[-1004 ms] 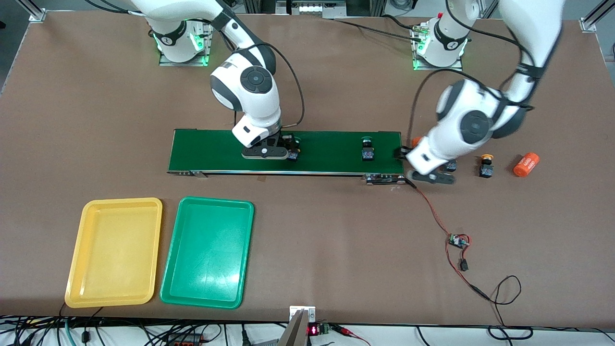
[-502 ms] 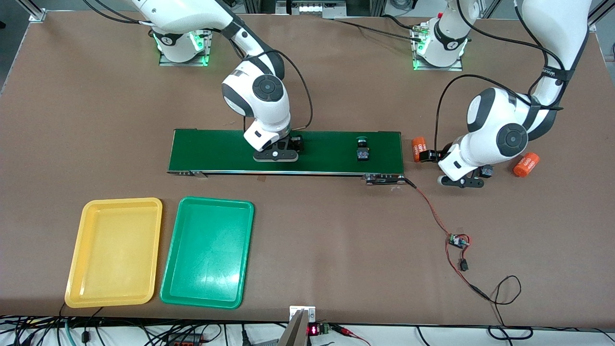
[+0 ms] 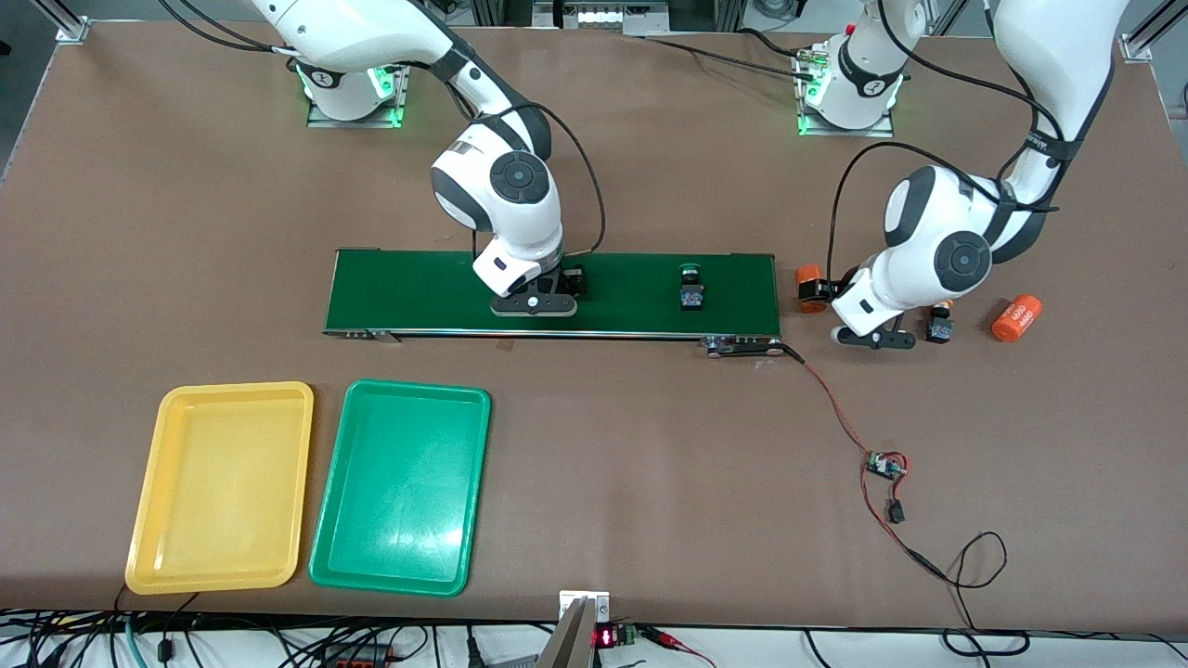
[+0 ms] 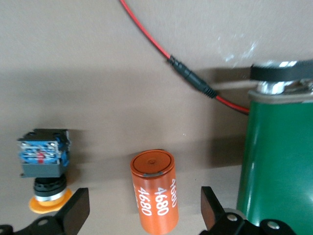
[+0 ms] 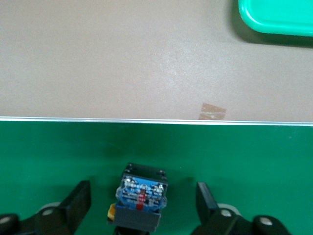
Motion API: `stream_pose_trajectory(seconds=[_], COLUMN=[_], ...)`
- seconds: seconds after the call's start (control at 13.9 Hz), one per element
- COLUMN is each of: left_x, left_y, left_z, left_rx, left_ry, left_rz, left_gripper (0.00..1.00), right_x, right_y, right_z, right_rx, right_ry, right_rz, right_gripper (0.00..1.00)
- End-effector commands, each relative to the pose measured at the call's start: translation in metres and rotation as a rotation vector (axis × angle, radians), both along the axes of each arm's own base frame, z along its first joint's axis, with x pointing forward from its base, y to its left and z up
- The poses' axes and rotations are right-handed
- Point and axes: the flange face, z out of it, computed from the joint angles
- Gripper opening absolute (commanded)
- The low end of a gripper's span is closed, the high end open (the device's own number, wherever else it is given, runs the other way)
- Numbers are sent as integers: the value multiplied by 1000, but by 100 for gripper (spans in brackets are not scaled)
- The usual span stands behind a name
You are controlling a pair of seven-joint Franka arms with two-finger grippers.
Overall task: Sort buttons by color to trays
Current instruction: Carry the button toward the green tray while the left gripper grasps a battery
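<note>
My right gripper (image 3: pixel 534 306) (image 5: pixel 142 205) hangs low over the conveyor belt, open. A button (image 5: pixel 141 198) with a blue-and-black body and a sliver of yellow lies between its fingers (image 5: pixel 78 201), which do not touch it. A green-capped button (image 3: pixel 690 288) rides the belt toward the right arm's end. My left gripper (image 3: pixel 874 340) (image 4: pixel 144 213) is open off the belt's end, beside a yellow-capped button (image 3: pixel 939 325) (image 4: pixel 44 166). The yellow tray (image 3: pixel 223 394) and green tray (image 3: pixel 401 394) lie side by side, nearer the front camera.
An orange cylinder marked 4680 (image 3: pixel 812 288) (image 4: pixel 154 196) lies by the belt's end, seen between the left fingers. Another cylinder (image 3: pixel 1016 318) lies farther toward the table's end. A red wire (image 3: pixel 835 408) runs from the dark-green belt (image 3: pixel 418 288) to a small board (image 3: pixel 884 464).
The green-capped button has drifted along the belt toward the right arm's end. My left arm swung out past the belt's end, then came partly back. My right gripper shifted slightly over its button.
</note>
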Motion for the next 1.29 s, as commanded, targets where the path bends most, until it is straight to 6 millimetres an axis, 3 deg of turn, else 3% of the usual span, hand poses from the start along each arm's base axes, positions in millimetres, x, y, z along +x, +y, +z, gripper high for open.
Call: stream_pose_trajectory(seconds=[0.0, 0.07, 0.14, 0.29, 0.57, 0.72, 0.86, 1.0, 1.08, 1.15, 1.22], left_x=[-5, -6, -5, -8, -24, -27, -31, -36, -35, -33, -30], left_y=[0, 0, 0, -1, -3, -3, -2, -3, -3, -2, -4], left_z=[-11, -13, -14, -23, -45, -46, -48, -49, -47, -44, -40], left_rx=[-24, -25, -27, -33, -48, -45, -41, -35, -32, -31, -32], left_ry=[7, 12, 14, 33, 10, 13, 27, 47, 49, 43, 32], left_rz=[-11, -9, -7, -3, 4, 3, 6, 5, 7, 6, -1], left_gripper=[100, 100, 100, 100, 100, 98, 70, 31, 17, 4, 0], right_x=[4, 4, 4, 6, 34, 60, 98, 135, 147, 156, 162], right_y=[2, 2, 1, -3, -13, -34, -63, -113, -130, -144, -160], right_z=[1, 0, -2, -1, 36, 63, 94, 102, 104, 109, 109], right_rx=[-1, -3, -4, -25, -107, -99, -69, -63, -50, -40, -46], right_ry=[5, 8, 10, 22, 49, 81, 76, 58, 58, 54, 60], right_rz=[-13, -11, -14, -21, -30, -54, -40, -56, -64, -74, -81], right_gripper=[50, 45, 33, 22, 21, 21, 21, 21, 21, 21, 21])
